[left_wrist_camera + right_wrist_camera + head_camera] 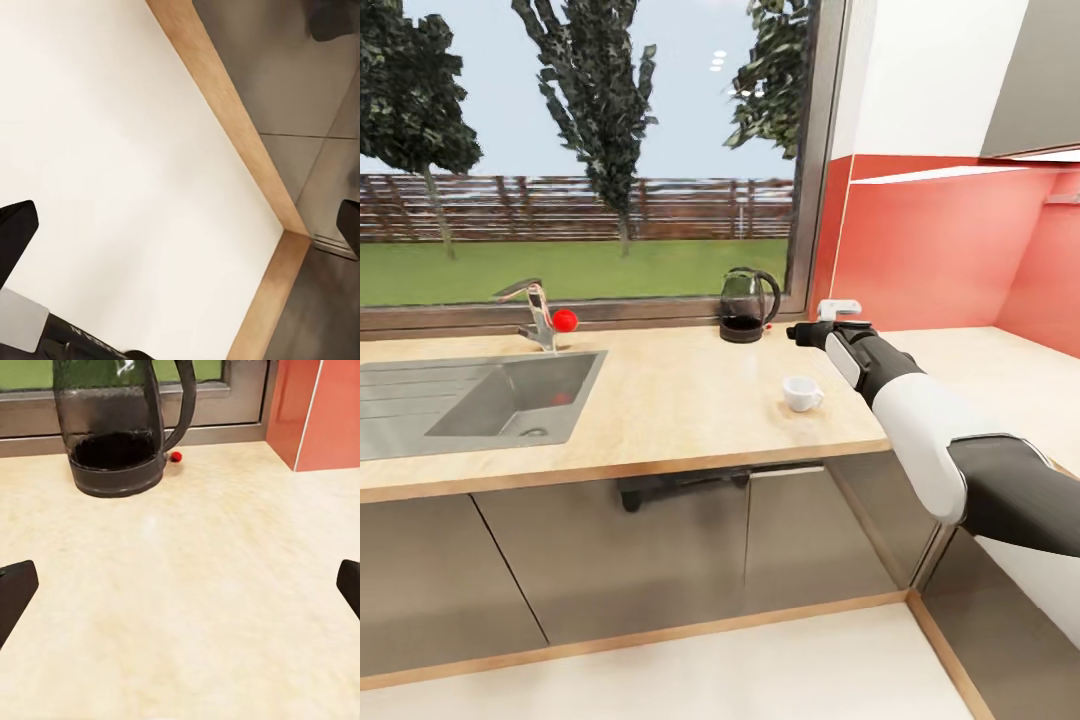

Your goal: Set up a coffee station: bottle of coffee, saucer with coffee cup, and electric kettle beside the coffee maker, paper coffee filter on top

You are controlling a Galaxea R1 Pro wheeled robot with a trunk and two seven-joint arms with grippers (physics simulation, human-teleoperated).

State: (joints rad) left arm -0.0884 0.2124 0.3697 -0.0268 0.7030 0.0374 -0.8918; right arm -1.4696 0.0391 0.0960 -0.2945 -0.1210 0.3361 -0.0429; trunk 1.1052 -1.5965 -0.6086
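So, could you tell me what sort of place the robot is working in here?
A home kitchen, by the look of it: a light wood countertop over grey cabinet fronts, a steel sink with a tap below a garden window, and an electric kettle and coffee cup set out.

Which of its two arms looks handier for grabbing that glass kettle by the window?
The right. Its gripper is open above the countertop, facing the electric kettle, with bare counter between them. The left gripper points down at the floor by the cabinets.
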